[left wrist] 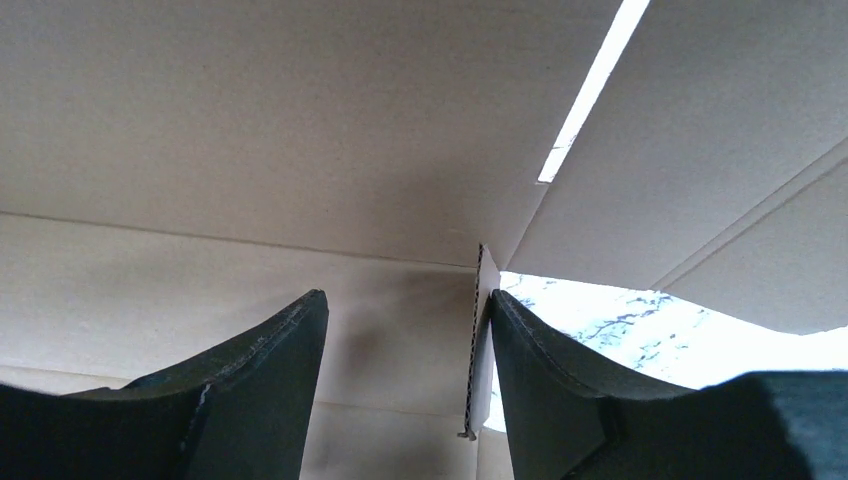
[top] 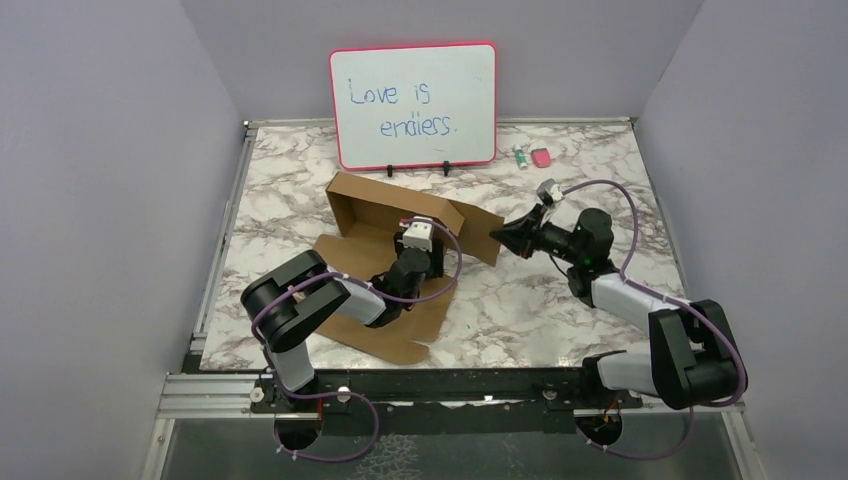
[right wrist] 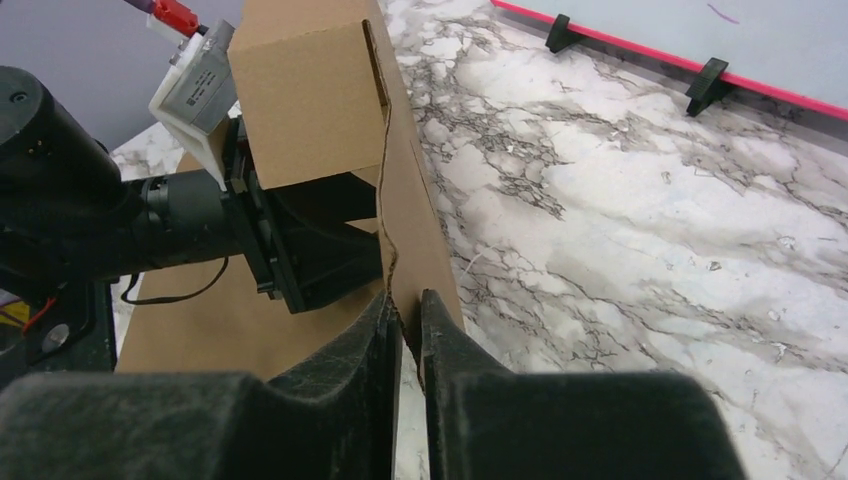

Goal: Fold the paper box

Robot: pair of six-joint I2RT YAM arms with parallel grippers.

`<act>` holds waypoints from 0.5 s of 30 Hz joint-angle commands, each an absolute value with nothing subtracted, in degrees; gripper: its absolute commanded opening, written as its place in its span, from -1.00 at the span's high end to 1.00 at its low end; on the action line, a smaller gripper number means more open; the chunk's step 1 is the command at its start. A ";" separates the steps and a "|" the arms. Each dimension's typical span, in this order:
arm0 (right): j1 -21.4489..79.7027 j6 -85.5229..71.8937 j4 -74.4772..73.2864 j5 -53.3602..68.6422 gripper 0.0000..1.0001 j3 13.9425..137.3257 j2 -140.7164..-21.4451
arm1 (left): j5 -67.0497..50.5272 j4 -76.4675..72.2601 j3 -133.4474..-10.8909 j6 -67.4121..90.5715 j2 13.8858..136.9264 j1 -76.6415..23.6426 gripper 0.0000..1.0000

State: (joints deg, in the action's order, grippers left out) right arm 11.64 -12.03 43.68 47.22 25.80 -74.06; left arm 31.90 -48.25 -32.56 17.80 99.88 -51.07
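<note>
The paper box (top: pixel 380 200) is brown cardboard, partly folded at the table's middle, with its back wall raised and a flat flap lying toward the arms. My left gripper (top: pixel 425 222) is inside the box, facing the raised wall. In the left wrist view it (left wrist: pixel 407 300) is open, with a thin upright flap edge (left wrist: pixel 474 340) resting against the inside of the right finger. My right gripper (top: pixel 497 235) is at the box's right end. In the right wrist view it (right wrist: pixel 405 298) is shut on the edge of the upright side flap (right wrist: pixel 420 230).
A pink-framed whiteboard (top: pixel 413 105) stands at the back of the marble table (top: pixel 560 300). A small green-and-white item (top: pixel 520 156) and a pink eraser (top: pixel 541 157) lie to its right. Grey walls close in the left, right and back sides.
</note>
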 commanded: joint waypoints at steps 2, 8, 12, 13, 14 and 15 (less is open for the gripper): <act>11.85 -12.92 47.67 48.26 0.53 25.13 -71.11 | 27.40 -52.27 -29.55 21.59 100.34 -49.75 -0.25; 11.79 -12.43 42.06 43.40 0.23 25.84 -65.53 | 26.60 -53.64 -28.36 22.32 101.78 -49.09 -0.25; 11.65 -10.34 35.49 31.70 0.18 26.88 -62.57 | 26.41 -54.35 -27.79 22.25 102.17 -49.09 -0.25; 11.61 -10.61 34.40 28.00 0.17 27.00 -62.43 | 26.45 -54.49 -27.67 22.24 102.06 -48.99 -0.26; 11.55 -10.66 32.95 25.18 0.17 27.36 -62.66 | 26.45 -54.57 -27.47 22.24 101.98 -48.96 -0.26; 11.54 -10.20 31.67 23.72 0.17 28.01 -63.35 | 26.45 -54.64 -27.34 22.36 101.88 -48.89 -0.26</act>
